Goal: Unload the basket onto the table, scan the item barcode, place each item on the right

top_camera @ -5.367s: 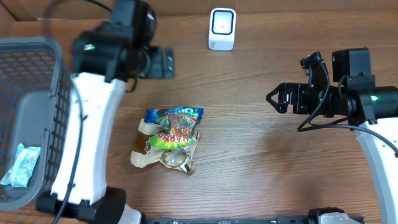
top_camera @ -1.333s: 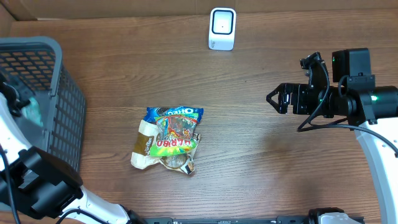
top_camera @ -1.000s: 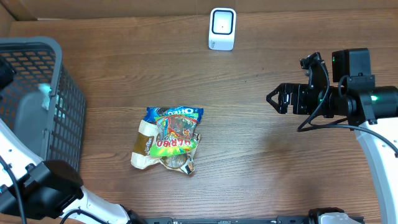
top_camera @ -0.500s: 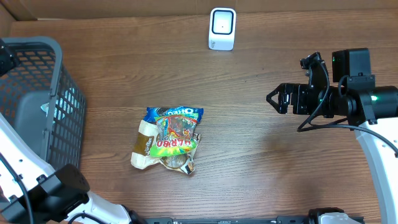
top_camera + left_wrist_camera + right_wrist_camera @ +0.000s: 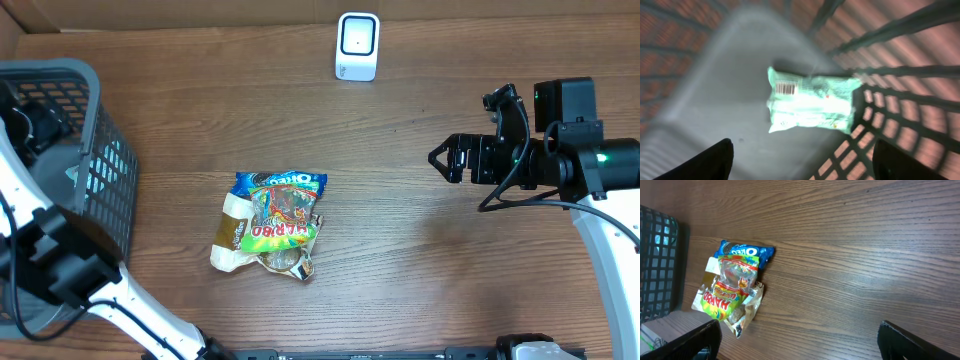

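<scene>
A mint-green packet (image 5: pixel 810 102) with a barcode on its face lies flat on the floor of the grey basket (image 5: pixel 700 100). My left gripper (image 5: pixel 802 167) hangs above it, open, with nothing between its fingers. From overhead the packet (image 5: pixel 72 175) shows through the basket's mesh. The white scanner (image 5: pixel 357 45) stands at the table's far edge. A pile of snack bags (image 5: pixel 270 220), with a blue Oreo pack (image 5: pixel 745 250) and a Haribo bag (image 5: pixel 725 297), lies mid-table. My right gripper (image 5: pixel 445 160) hovers open at the right, well away from the pile, and holds nothing.
The basket (image 5: pixel 60 190) fills the left side of the table, and the left arm reaches over its rim. A cardboard wall (image 5: pixel 150 12) runs along the far edge. Bare wood lies between the snack pile and the right arm.
My left gripper has moved, still open, over the basket, and the green packet still lies on the basket floor. The right arm has not moved.
</scene>
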Robot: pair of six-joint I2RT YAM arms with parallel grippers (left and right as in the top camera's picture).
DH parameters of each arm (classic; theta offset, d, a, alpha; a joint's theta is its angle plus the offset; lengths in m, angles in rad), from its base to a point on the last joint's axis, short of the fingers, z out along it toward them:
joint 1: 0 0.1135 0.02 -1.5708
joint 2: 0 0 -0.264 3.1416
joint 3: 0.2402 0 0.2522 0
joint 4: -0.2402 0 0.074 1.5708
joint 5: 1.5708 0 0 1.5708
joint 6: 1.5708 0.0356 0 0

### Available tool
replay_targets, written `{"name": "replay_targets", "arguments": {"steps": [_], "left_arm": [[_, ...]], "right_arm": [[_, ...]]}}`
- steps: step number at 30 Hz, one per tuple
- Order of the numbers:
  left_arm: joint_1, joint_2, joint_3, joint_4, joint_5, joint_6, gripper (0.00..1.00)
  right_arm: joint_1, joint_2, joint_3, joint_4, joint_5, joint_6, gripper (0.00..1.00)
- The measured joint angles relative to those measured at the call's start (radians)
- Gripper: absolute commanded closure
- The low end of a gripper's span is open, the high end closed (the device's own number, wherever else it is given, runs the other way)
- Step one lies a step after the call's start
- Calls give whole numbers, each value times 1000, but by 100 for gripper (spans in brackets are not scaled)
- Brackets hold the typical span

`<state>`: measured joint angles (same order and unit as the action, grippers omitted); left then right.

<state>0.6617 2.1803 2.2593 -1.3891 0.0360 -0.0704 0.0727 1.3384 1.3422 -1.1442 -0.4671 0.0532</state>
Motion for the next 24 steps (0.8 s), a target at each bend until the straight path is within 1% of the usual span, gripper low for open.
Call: {"name": "replay_targets", "arguments": {"steps": [6,10,12,15,17,19,24], "left_arm": [[0,129,-2,-39,-3,-1,24],[0,177,-9,-37,-4,-5,22],[0,184,-9,-29,-4,-6,18],[0,187,-9,-14,-4,-9,17],[0,192,-9,-11,-5,-9,18],[0,201,-9,-10,-7,-10,22],[1,217,-11,-23,-7,-20,27]], "right_arm": [[0,0,0,0,0,0,0],[0,0,0,0,0,0,0],[0,0,0,0,0,0,0],[0,0,0,0,0,0,0],[0,0,0,0,0,-1,0],[0,0,0,0,0,0,0],[0,0,0,0,0,0,0]]}}
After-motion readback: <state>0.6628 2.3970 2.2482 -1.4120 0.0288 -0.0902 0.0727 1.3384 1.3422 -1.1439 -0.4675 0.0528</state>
